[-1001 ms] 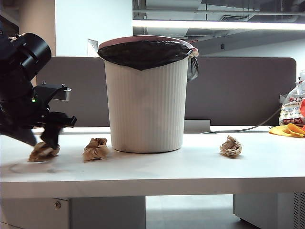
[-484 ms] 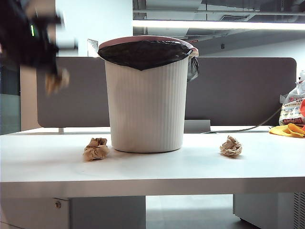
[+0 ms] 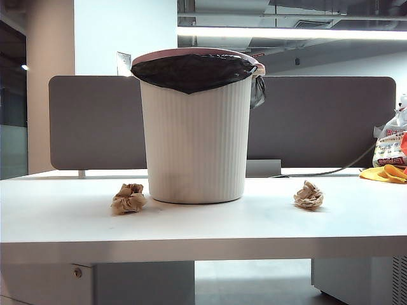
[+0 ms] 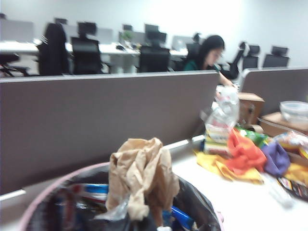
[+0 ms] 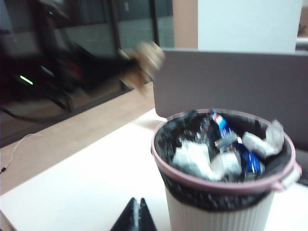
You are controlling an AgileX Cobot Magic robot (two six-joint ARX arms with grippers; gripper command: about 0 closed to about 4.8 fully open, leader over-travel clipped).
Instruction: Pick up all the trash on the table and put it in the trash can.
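Left pincer, clamped on a paper ball above the can, may drop it outside if released early, while the right pincer, closed and empty, hangs beside the rim.

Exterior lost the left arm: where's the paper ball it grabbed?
Left wrist view: paper ball in the left gripper, above the trash can. Right wrist view blurs it.

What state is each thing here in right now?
Left gripper: shut on a paper ball, above the table beside the trash can.
Right gripper: shut, empty.
Trash can: upright, holding rubbish.
Two paper balls: lying on the table.
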